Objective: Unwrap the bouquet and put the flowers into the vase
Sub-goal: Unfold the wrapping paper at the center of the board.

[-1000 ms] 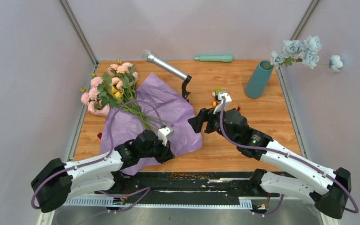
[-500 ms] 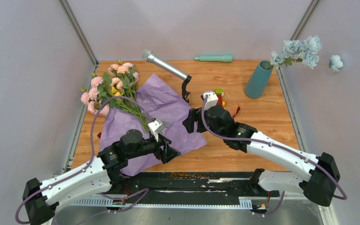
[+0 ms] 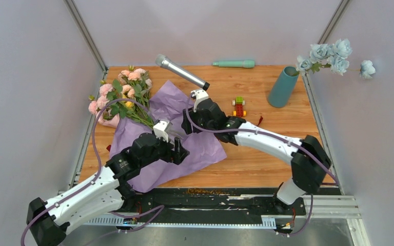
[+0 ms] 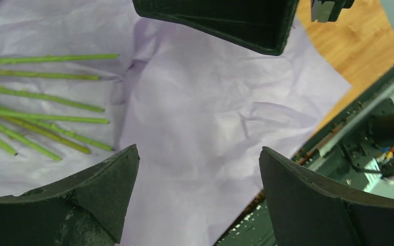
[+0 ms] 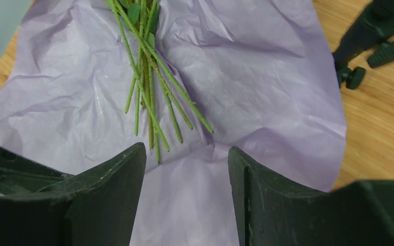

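Now our left gripper (image 4: 197,189) springs wide open, empty, above the paper wrap (image 4: 200,102). Our right gripper (image 5: 187,189) has swung in, jaws apart, flowers (image 5: 146,87) just ahead; pickup likely next.

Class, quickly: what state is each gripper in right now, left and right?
Left gripper: open, holding nothing, over the paper wrap.
Right gripper: open, holding nothing, just short of the flower stems.

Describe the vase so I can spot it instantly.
Look to the far right corner of the wooden table. The vase stands there, a tall teal-blue tapered cylinder with pale blue flowers leaning out, unlike the mint-green rod lying flat along the far edge.
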### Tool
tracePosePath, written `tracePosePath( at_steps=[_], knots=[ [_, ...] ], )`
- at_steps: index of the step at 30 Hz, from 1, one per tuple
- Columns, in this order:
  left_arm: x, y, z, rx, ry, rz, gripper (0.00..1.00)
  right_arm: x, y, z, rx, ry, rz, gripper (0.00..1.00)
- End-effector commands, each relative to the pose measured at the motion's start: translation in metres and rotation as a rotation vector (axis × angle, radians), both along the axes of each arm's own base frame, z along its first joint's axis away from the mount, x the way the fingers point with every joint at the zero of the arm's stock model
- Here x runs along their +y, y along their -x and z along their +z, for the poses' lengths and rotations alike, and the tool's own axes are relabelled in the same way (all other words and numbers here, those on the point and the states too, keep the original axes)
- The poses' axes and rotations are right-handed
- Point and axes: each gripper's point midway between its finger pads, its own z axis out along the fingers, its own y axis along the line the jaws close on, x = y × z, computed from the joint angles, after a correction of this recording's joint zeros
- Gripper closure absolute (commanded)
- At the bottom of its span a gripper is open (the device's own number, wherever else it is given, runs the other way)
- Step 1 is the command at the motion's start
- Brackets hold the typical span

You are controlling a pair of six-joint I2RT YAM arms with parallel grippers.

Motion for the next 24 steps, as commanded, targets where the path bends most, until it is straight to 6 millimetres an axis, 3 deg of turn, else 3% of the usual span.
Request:
tracePosePath(
  at_steps=[1,5,9,18,24],
  knots=[
    [0.017,-0.015,-0.019,0.042,-0.003,0.116,0.07,0.026,-0.021,-0.005,-0.023,0.027,0.045,0.41],
    [0.032,-0.019,-0.045,0.092,0.022,0.212,0.16,0.030,-0.025,-0.039,0.031,0.098,0.042,0.44],
    [0.038,-0.016,-0.064,0.128,0.037,0.246,0.24,0.019,-0.014,-0.069,0.095,0.146,0.033,0.48],
    [0.045,-0.003,-0.100,0.231,0.078,0.305,0.34,-0.009,0.033,-0.109,0.199,0.187,0.009,0.55],
    [0.042,0.008,-0.108,0.281,0.115,0.290,0.37,-0.031,0.051,-0.130,0.209,0.249,-0.021,0.57]
  ],
)
